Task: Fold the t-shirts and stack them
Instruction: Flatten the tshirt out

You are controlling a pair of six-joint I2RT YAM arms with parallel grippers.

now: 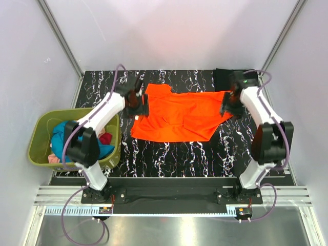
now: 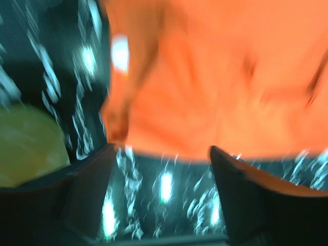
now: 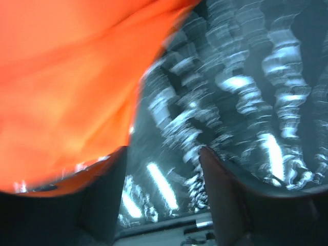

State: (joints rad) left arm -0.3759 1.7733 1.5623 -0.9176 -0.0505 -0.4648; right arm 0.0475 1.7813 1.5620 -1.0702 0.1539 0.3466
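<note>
The orange t-shirt point(image 1: 177, 115) lies spread on the middle of the table point(image 1: 169, 159), a little toward 12 o'clock, flat but with some wrinkles. Its near hem runs slanted, and one sleeve points to 12 o'clock on the left part.

My left gripper point(image 1: 139, 106) is at the 9 o'clock edge of this shirt; from above I cannot tell whether it is touching it or not. In my left wrist view, which is blurred, my two fingers point(image 2: 87, 189) stand apart and only the marbled table shows between them. The orange cloth begins just past the fingertips, so this hand holds nothing.

My right gripper point(image 1: 227, 108) is at the 3 o'clock edge of the shirt. In the right wrist view, also blurred, its fingers point(image 3: 230, 200) are spread, with table between them. The orange cloth fills the 10 o'clock part of that view and comes down to my left finger, but it is not pinched.

A black cloth point(image 1: 221, 78) lies at the far corner, at 1 o'clock from the shirt.

At 8 o'clock, on the table's left end, stands the olive-green basket point(image 1: 35, 141). It holds a teal shirt point(image 1: 61, 133), a red piece point(image 1: 105, 138) and a pink piece point(image 1: 54, 159).
</note>
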